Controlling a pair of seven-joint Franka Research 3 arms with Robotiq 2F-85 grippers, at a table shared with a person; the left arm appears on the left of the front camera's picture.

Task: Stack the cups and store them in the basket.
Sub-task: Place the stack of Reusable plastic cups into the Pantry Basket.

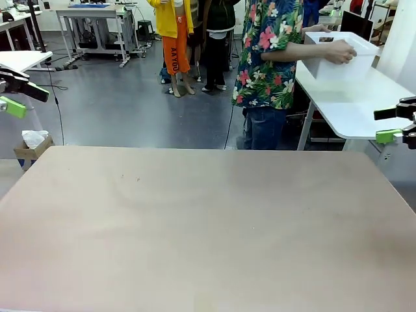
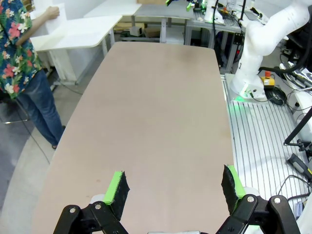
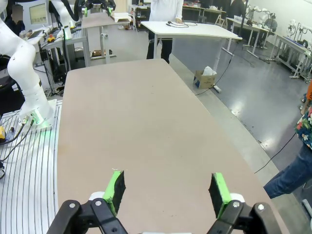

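Observation:
The cups are out of view. A person in a flowered shirt (image 1: pixel 270 52) stands beyond the table's far edge. Their hand (image 1: pixel 339 52) is on the white basket (image 1: pixel 338 62), which rests on a white side table (image 1: pixel 351 107) at the back right. The basket (image 2: pixel 57 19) also appears at the top left of the left wrist view. My left gripper (image 1: pixel 19 97) hangs open off the table's left side, and its green pads (image 2: pixel 117 187) stand wide apart over bare tabletop. My right gripper (image 1: pixel 393 123) hangs open off the right side, with its pads (image 3: pixel 218 190) spread and nothing between them.
The tan tabletop (image 1: pixel 208 221) is wide and flat. A cardboard box (image 1: pixel 29 148) sits on the floor past the far left corner. The right arm's white base (image 2: pixel 258 48) stands beside the table. More people stand farther back (image 1: pixel 175 39).

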